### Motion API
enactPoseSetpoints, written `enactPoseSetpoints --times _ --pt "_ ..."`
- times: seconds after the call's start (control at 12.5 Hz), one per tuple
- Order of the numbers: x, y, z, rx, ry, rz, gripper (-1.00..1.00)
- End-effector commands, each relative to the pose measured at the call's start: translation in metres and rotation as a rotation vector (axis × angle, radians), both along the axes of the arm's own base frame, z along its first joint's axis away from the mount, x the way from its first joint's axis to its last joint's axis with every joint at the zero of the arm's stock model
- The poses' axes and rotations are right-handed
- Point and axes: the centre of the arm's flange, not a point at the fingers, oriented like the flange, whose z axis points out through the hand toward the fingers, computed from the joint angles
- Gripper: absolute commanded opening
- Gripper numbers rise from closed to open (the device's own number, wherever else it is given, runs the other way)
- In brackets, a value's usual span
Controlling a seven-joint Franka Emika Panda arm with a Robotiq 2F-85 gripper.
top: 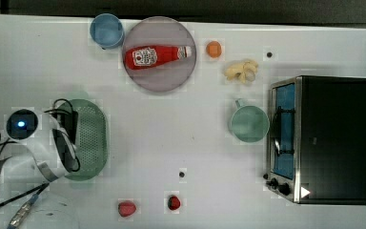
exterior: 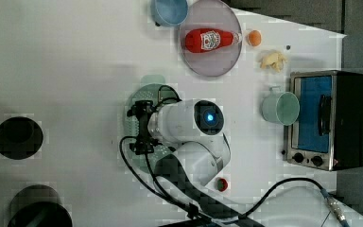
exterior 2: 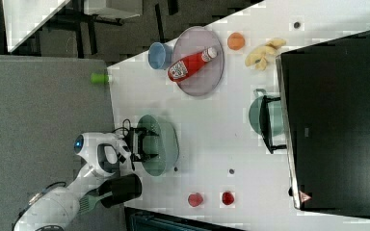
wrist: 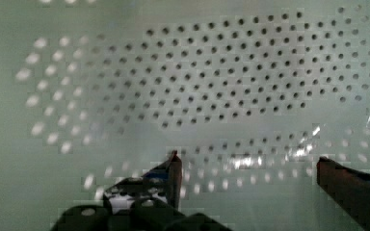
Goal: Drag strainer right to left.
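Observation:
The strainer [top: 91, 138] is a pale sage-green oval with a dotted inside, lying near the top view's left. My gripper [top: 70, 140] hangs over the half of it nearer the top view's left edge, and the arm covers that part. In the wrist view the perforated inside of the strainer [wrist: 231, 82] is close up. The gripper [wrist: 248, 166] is open, and its two dark fingertips [wrist: 172, 166] stand wide apart just above the dotted wall. The left view has the gripper [exterior: 142, 127] over the strainer [exterior: 146, 92], and the right view has the gripper [exterior 2: 142, 144] at the strainer's [exterior 2: 166, 144] rim.
A green mug [top: 249, 124] stands next to a toaster oven [top: 324, 138] at the top view's right. A grey-pink plate [top: 171, 78] holds a ketchup bottle [top: 155, 56], with a blue cup [top: 106, 30], an orange [top: 213, 49] and a banana [top: 242, 70] nearby. Two red fruits [top: 127, 208] lie near the top view's bottom edge.

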Motion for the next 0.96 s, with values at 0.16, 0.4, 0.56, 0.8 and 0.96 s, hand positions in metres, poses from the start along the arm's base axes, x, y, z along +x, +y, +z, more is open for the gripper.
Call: enactPoseSetpoints --times 0.16,0.4,0.56,0.8,0.96 --pt "-0.007 0.059 0.03 0.074 -0.057 -0.009 1.0" --pt "0.003 0.053 0.042 0.069 -0.08 0.022 1.0" --pt "0.012 0.031 0.066 0.021 -0.048 0.17 1.0" --pt "0.047 -0.031 0.157 -0.025 -0.056 0.386 1.0" --pt "0.071 -0.097 0.231 -0.035 -0.082 0.436 1.0"
